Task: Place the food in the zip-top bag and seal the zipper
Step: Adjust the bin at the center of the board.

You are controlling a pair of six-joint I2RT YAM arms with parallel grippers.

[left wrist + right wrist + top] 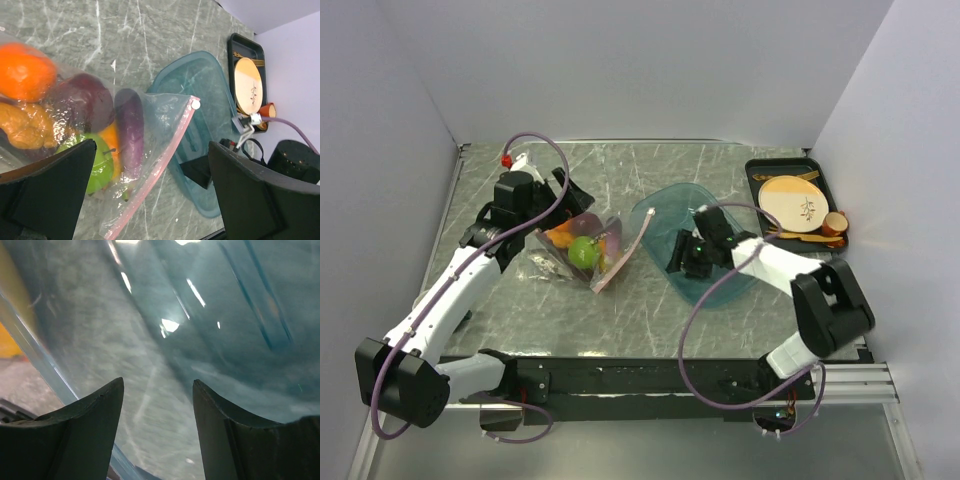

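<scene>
The clear zip-top bag lies on the table with the food inside. In the left wrist view I see the orange, the dark red apple, a purple piece, the green lime and a brown piece. The pale pink zipper runs along the bag's mouth, which faces the teal tray. It also shows in the top view. My left gripper is open wide at the bag's far-left end, and its jaws are well above the bag. My right gripper is open and empty over the teal tray.
The teal translucent tray lies right of the bag, under my right gripper. A black tray with a beige plate and cups stands at the back right. White walls close in the table on three sides.
</scene>
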